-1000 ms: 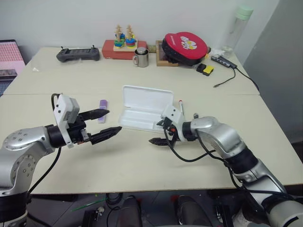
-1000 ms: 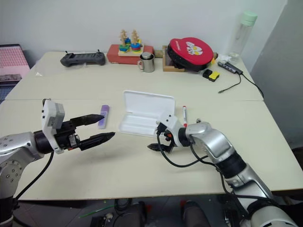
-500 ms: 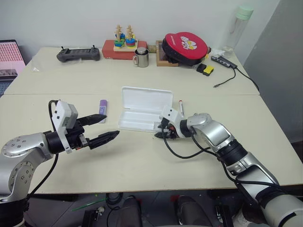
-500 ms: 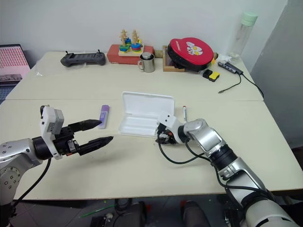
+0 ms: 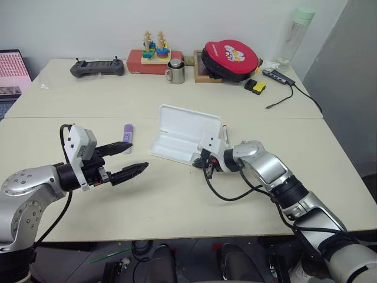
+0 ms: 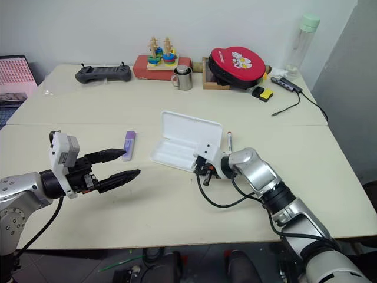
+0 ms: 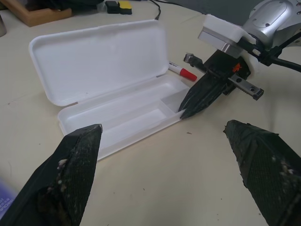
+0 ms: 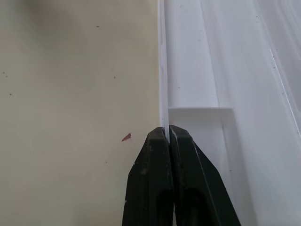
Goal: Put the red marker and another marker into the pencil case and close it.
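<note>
- Lying open near the middle of the table (image 5: pixel 177 194), the pencil case (image 5: pixel 177 147) is the reference point for everything below; its lid stands raised on the far side of the tray, and the tray compartments are bare
- Right gripper (image 7: pixel 183 112): fingers pressed together, pinching the thin front wall of the pencil case at its right-hand end (the right wrist view shows the white rim (image 8: pixel 163 70) running straight into the closed fingertips (image 8: pixel 160 141))
- Red marker (image 5: pixel 224 132): on the table just behind the right end of the pencil case, beside the lid edge, apart from the tray; its red cap (image 7: pixel 189 74) points toward the right gripper in the left wrist view
- Another marker (image 5: pixel 127 131), lavender: flat on the table to the left of the pencil case, well clear of it and not touched by either gripper
- Left gripper (image 5: pixel 131 157): fingers spread wide, nothing between them; it hangs above the table to the left of the pencil case, nearer the robot than the lavender marker, tips aimed toward the case
- Beyond the pencil case, along the far edge of the table: a black controller (image 5: pixel 97 68), a red base with stacked wooden toys (image 5: pixel 154 54), a metal mug (image 5: pixel 175 71), and a round red-and-black pouch (image 5: pixel 230 59)
- Farther right of the pouch: a small yellow-and-black item (image 5: pixel 255 86), a cable with a hub (image 5: pixel 281 76) and a clear bottle with a pale green cap (image 5: pixel 297 32)
</note>
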Available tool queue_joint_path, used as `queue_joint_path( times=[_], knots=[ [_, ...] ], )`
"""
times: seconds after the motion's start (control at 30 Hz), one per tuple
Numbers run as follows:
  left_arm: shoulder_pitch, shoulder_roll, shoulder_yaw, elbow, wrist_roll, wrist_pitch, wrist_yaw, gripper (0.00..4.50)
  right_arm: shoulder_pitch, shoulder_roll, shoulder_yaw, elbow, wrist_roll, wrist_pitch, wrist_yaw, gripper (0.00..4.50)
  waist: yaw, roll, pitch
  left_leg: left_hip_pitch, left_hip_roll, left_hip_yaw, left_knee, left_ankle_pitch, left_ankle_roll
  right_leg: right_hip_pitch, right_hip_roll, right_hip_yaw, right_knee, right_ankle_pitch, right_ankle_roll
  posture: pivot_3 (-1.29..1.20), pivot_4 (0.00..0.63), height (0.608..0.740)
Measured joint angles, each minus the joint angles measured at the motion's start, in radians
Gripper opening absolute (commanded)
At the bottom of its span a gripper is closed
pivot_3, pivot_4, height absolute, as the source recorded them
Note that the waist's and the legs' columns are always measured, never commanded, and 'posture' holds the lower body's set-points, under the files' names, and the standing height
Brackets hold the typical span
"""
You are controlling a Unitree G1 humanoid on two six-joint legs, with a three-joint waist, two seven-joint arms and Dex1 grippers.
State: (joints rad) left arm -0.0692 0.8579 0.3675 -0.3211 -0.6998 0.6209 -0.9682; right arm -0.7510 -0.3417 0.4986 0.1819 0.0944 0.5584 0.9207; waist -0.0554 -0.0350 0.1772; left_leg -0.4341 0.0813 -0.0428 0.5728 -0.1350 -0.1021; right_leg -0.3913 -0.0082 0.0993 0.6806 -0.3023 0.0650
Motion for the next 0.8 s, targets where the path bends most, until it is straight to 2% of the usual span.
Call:
queue_joint_path(
  times=[0.17,0.3,0.4,0.57,0.67,0.7,0.73,0.8],
  knots=[
    [0.003,0.0,-0.001,0.0,0.0,0.0,-0.001,4.5,0.079,-0.044,0.039,-0.12,-0.003,-0.015,0.066,0.03,0.0,0.0,0.0,0.0,0.0,0.0,-0.001,0.0,0.0,0.0,0.0,0.0,0.0,0.0,0.001,0.0,0.15,0.74],
    [0.003,0.0,-0.002,0.0,0.0,0.0,-0.001,4.5,0.098,-0.045,0.042,-0.143,-0.005,-0.016,0.07,0.03,-0.001,0.0,0.0,0.0,0.0,0.0,0.0,0.0,0.0,0.0,0.0,0.0,0.0,-0.003,-0.003,0.0,0.15,0.74],
    [0.002,0.0,-0.011,0.0,0.0,0.002,-0.001,4.5,0.099,-0.043,0.042,-0.143,-0.014,-0.023,0.069,0.55,-0.001,0.0,0.0,0.0,0.0,0.0,0.0,0.0,0.0,0.0,0.0,0.0,0.0,-0.003,-0.003,0.0,0.15,0.74],
    [-0.033,0.0,-0.042,0.003,0.0,0.005,-0.002,4.5,0.104,-0.05,0.023,-0.152,-0.007,-0.027,0.077,1.81,0.0,0.0,0.0,0.0,0.0,0.0,0.0,0.0,0.0,0.0,0.0,0.0,0.0,-0.003,-0.003,0.0,0.15,0.74],
    [-0.06,-0.002,-0.073,0.004,-0.001,0.009,-0.004,4.5,0.127,-0.059,-0.044,-0.223,0.042,-0.025,0.082,2.47,0.005,0.0,0.0,0.0,0.0,0.0,0.0,0.0,0.0,0.0,0.0,0.0,0.0,-0.003,-0.003,0.0,0.15,0.74],
    [-0.084,-0.009,-0.097,0.003,-0.002,0.012,-0.004,4.5,0.158,-0.075,-0.115,-0.317,0.101,-0.001,0.083,2.85,0.007,0.0,0.0,0.0,0.0,-0.001,0.0,0.0,0.0,0.001,0.0,0.0,0.0,-0.001,0.001,0.0,0.15,0.74],
    [-0.087,-0.012,-0.102,0.002,-0.003,0.012,-0.005,4.5,0.164,-0.079,-0.135,-0.343,0.12,0.007,0.082,2.97,0.007,0.0,0.0,0.0,0.0,-0.001,0.0,0.0,0.0,0.001,0.0,0.0,0.0,-0.001,0.002,0.0,0.15,0.74],
    [-0.106,-0.022,-0.129,-0.001,-0.005,0.021,-0.006,4.5,0.195,-0.088,-0.215,-0.418,0.172,0.062,0.061,3.54,0.008,0.0,0.0,0.0,0.0,-0.001,0.0,0.0,0.0,0.001,0.0,0.0,0.0,-0.001,0.002,0.0,0.15,0.74]
  ],
)
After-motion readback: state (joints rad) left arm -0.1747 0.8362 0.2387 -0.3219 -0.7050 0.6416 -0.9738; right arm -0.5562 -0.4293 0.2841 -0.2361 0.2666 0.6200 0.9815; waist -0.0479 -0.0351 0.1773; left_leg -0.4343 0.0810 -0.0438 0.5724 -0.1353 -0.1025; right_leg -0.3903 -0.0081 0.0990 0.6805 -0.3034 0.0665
